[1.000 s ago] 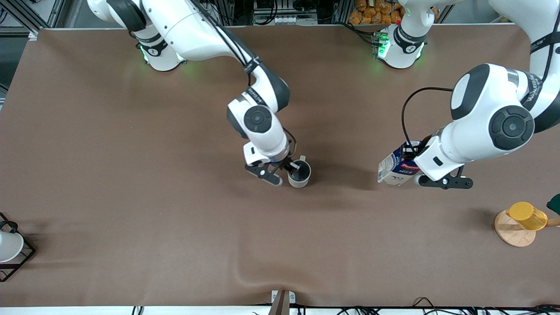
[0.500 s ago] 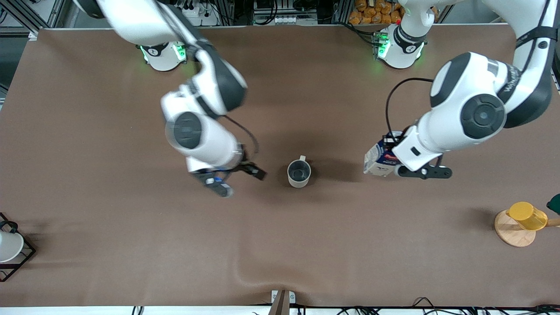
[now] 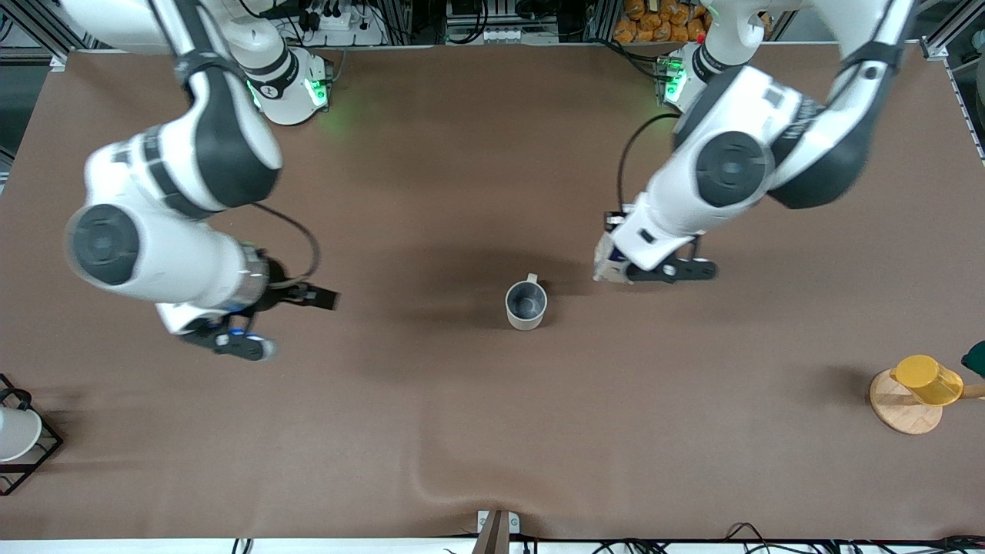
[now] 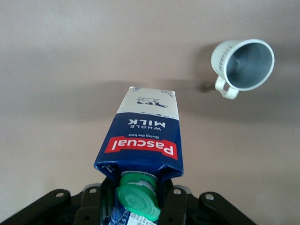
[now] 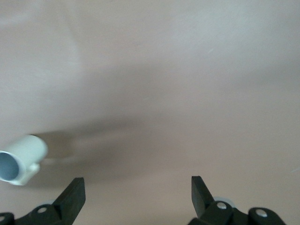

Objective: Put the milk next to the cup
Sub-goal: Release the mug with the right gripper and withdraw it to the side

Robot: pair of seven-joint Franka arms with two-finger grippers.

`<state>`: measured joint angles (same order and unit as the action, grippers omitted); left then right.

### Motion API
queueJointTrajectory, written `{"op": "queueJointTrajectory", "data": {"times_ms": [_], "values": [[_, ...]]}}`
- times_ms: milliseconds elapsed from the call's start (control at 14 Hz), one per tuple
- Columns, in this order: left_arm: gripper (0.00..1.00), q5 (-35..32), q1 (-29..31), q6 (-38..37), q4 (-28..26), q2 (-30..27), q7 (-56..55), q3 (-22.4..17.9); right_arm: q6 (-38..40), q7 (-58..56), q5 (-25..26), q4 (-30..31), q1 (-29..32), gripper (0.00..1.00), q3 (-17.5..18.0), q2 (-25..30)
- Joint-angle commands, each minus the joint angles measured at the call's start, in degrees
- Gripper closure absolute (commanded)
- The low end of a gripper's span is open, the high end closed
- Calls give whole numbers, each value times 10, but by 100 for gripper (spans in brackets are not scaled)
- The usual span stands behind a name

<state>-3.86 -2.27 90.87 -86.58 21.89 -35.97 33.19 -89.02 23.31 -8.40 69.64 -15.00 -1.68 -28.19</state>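
Note:
The cup [image 3: 526, 305], a pale grey-beige mug with a grey inside, stands upright in the middle of the table. It also shows in the left wrist view [image 4: 243, 65] and the right wrist view [image 5: 18, 159]. My left gripper [image 3: 619, 268] is shut on the milk [image 4: 143, 140] at its gabled top by the green cap. It holds the carton in the air over the table, beside the cup toward the left arm's end. In the front view only a pale sliver of the milk [image 3: 602, 260] shows under the wrist. My right gripper [image 3: 281, 323] is open and empty [image 5: 136, 187], over bare table toward the right arm's end.
A yellow cup [image 3: 927, 378] hangs on a wooden mug stand with a round base at the left arm's end, with a dark green thing [image 3: 976, 358] at the edge. A white cup [image 3: 15, 431] sits in a black wire rack [image 3: 42, 454] at the right arm's end.
My right gripper has let go of the cup and drawn away toward the right arm's end. My left gripper has carried the milk closer to the cup.

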Motion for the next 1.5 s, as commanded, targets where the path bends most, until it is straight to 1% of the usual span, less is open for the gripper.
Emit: {"op": "queueJointTrajectory", "data": {"times_ms": [0, 143, 214, 357, 500, 643, 714, 929, 1000, 1143, 1286, 1429], "values": [[69, -15, -39, -3, 9, 30, -25, 0, 21, -116, 12, 19, 63, 0, 9, 23], [69, -14, -48, 11, 9, 40, -23, -1, 21, -228, 21, 24, 103, 0, 8, 30], [69, -13, -55, 18, 10, 44, -23, -1, 18, -288, 34, 23, 122, 0, 8, 31], [69, -16, -81, 34, 13, 57, -24, -3, 18, -331, 56, 23, 142, 0, 8, 32], [69, -27, -96, 40, 34, 80, -32, -4, 24, -365, 59, 35, 164, 0, 9, 45], [69, -32, -105, 43, 57, 100, -53, -4, 10, -382, 59, 97, 175, 0, 9, 87], [69, -34, -112, 45, 62, 106, -55, -6, -25, -382, 58, 137, 176, 0, 9, 112], [69, -38, -134, 71, 62, 115, -69, -28, -120, -374, 53, 258, 170, 0, 10, 184], [69, -38, -142, 83, 63, 119, -74, -36, -129, -359, 53, 275, 170, 0, 12, 199], [69, -38, -160, 96, 64, 125, -82, -50, -111, -342, 54, 265, 164, 0, 13, 202], [69, -37, -178, 98, 74, 133, -94, -66, -44, -325, 58, 236, 164, 0, 14, 210], [69, -36, -180, 98, 81, 140, -113, -67, -22, -325, 59, 236, 165, 0, 12, 245]]}}
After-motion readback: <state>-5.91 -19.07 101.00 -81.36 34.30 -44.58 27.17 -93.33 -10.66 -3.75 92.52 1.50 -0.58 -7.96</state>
